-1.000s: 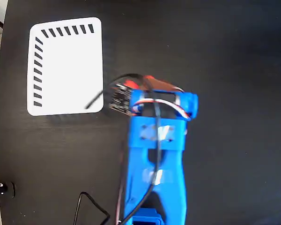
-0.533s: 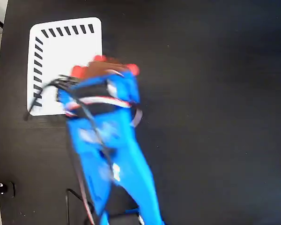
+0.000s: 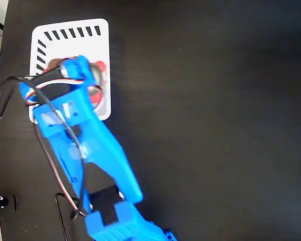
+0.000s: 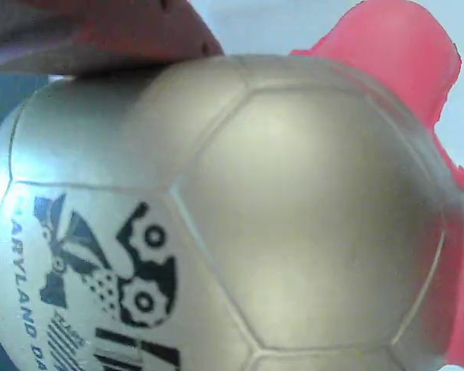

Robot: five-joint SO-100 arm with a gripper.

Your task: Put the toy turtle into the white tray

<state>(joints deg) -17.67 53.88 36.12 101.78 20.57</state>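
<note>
the toy turtle (image 4: 240, 224) sits clamped in the gripper (image 3: 75, 80) right over the white tray (image 3: 70, 45). looks light and squishy with a slick shell, so gripping across the dome's sides seems safest imo.

The small squishy toy turtle (image 4: 294, 232), with a shiny silver-gold domed shell, black printed mark and red limbs, sits over the flat white rounded-corner tray (image 3: 70, 47) with black slanted slots along two edges.
</note>
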